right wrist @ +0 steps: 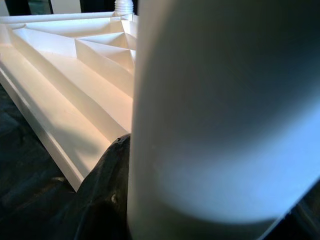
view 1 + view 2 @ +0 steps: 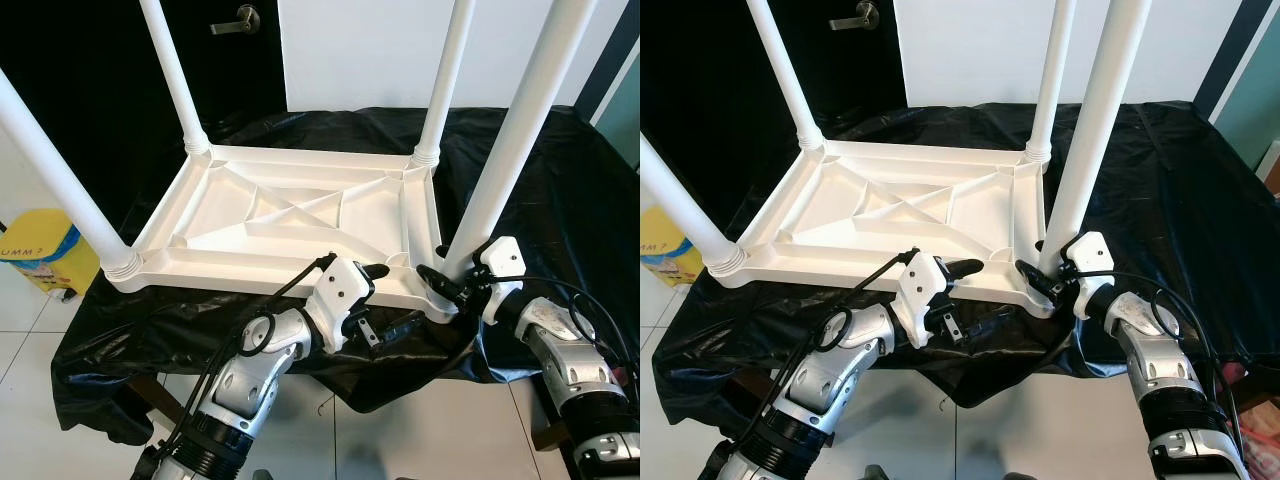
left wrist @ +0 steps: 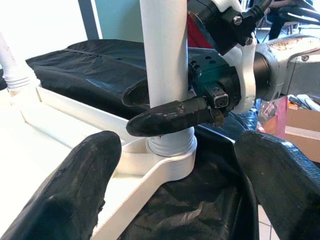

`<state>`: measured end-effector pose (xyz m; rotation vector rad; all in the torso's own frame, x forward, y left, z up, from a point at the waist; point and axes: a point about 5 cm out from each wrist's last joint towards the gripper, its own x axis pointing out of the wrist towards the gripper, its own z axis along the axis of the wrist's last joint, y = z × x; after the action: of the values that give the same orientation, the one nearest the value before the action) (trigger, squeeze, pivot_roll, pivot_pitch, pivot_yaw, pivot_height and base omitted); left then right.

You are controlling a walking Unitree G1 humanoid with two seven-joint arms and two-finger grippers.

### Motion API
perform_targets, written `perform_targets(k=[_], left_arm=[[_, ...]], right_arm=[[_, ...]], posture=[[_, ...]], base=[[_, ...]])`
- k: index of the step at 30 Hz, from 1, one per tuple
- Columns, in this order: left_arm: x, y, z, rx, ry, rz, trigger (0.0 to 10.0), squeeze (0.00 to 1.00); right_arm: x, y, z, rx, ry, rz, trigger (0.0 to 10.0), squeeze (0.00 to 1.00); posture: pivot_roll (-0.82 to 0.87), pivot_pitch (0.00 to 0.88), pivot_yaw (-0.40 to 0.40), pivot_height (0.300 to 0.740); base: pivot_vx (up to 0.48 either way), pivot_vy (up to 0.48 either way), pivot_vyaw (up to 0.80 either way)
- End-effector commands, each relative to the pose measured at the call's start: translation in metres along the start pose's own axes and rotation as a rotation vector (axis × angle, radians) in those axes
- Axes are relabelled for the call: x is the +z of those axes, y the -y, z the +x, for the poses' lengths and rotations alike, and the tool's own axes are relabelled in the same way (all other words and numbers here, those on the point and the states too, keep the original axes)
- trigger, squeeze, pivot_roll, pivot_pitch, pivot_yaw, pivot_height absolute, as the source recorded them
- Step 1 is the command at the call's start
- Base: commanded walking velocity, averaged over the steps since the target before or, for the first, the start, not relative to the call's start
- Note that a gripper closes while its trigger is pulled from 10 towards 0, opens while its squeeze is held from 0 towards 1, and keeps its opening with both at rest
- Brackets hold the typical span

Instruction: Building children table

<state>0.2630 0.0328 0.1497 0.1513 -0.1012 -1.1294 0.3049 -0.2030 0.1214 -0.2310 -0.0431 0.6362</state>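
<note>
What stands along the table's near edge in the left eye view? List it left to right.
Near-left table leg → left gripper, fingers open → right gripper, fingers shut around the near-right table leg.

Both arms (image 2: 250, 375) are ribbed silver metal with white wrist housings (image 2: 340, 295), looped black cables (image 2: 265, 325), and rounded matte black fingers (image 3: 170, 116).

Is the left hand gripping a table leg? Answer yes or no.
No. The left hand is open and apart from the leg; the right hand clamps that leg.
</note>
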Motion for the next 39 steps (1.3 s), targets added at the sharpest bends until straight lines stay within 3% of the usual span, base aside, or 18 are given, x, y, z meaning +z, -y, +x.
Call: perform_targets(k=[1,4,14,18,26,32,39], left_arm=[[-0.001,-0.004,-0.001,0.07,-0.014,0.004,10.0,0.0],[-0.001,-0.003,0.0,0.067,-0.014,0.004,10.0,0.0],[-0.002,-0.002,0.001,0.058,-0.014,0.003,10.0,0.0],[-0.002,-0.002,0.001,0.051,-0.015,0.003,10.0,0.0],[-0.002,-0.003,0.001,0.051,-0.017,0.004,10.0,0.0],[-0.003,-0.002,0.001,0.059,-0.015,0.001,10.0,0.0],[-0.003,-0.002,0.001,0.068,-0.014,0.0,10.0,0.0]], right_arm=[[-0.007,-0.006,-0.002,-0.029,-0.014,0.017,10.0,0.0],[-0.005,-0.01,0.0,-0.118,0.015,0.034,10.0,0.0],[-0.008,-0.015,0.001,-0.212,0.005,0.034,10.0,0.0],[-0.012,-0.022,0.002,-0.373,-0.019,0.06,10.0,0.0],[-0.013,-0.031,0.004,-0.515,-0.027,0.09,10.0,0.0],[-0.016,-0.046,0.005,-0.729,-0.062,0.121,10.0,0.0],[-0.016,-0.055,0.007,-0.795,-0.077,0.137,10.0,0.0]], posture=[[-0.1,0.02,-0.016,0.74],[-0.11,0.021,-0.012,0.74],[-0.12,0.02,-0.006,0.74],[-0.12,0.02,-0.001,0.74],[-0.12,0.018,-0.009,0.74],[-0.11,0.013,-0.02,0.74],[-0.1,0.008,-0.028,0.74]], base=[[0.0,0.0,0.0],[0.0,0.0,0.0],[0.0,0.0,0.0],[0.0,0.0,0.0],[0.0,0.0,0.0],[0.0,0.0,0.0],[0.0,0.0,0.0]])
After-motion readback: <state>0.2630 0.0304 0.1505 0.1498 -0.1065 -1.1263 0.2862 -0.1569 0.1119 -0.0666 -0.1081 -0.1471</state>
